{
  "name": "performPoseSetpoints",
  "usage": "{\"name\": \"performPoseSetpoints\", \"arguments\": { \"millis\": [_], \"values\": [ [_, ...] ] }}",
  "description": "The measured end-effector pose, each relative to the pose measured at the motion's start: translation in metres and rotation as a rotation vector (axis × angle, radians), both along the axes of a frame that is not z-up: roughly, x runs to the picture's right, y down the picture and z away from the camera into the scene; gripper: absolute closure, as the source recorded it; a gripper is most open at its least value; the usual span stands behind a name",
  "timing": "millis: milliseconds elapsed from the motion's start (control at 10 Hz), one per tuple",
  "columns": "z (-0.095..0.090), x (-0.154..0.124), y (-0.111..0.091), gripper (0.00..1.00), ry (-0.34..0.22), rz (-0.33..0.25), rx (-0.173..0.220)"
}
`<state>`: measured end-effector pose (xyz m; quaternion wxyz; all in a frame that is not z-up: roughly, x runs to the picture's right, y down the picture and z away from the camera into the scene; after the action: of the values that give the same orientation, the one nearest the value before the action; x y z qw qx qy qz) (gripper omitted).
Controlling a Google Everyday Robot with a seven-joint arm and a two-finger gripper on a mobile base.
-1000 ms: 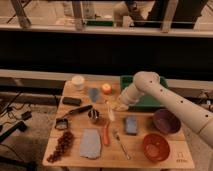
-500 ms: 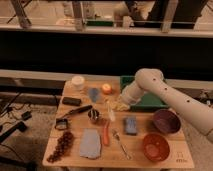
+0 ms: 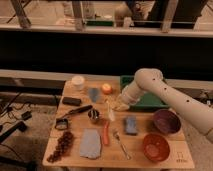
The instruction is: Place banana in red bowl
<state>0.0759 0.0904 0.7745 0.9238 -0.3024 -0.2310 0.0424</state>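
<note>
Gripper on the white robot arm [image 3: 120, 103] hangs low over the middle of the light wooden table [image 3: 137, 154]; open or closed, cannot tell. Pale yellow-cream curved banana [image 3: 110, 114] lies just at its lower left, contact unclear. Round glossy red-orange bowl [image 3: 155, 146] sits well apart, lower right, near the dark purple bowl [image 3: 166, 121].
</note>
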Motion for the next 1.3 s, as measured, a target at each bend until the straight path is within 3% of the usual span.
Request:
{"name": "performPoseSetpoints", "arguments": {
  "millis": [300, 800, 1000, 1300],
  "values": [
    [-0.006, 0.003, 0.001, 1.0, 0.012, 0.008, 0.018],
    [-0.068, 0.041, 0.037, 1.0, 0.074, 0.06, 0.108],
    [-0.084, 0.061, 0.056, 1.0, 0.107, 0.087, 0.116],
    [-0.09, 0.092, 0.074, 1.0, 0.157, 0.138, 0.105]
  ]
}}
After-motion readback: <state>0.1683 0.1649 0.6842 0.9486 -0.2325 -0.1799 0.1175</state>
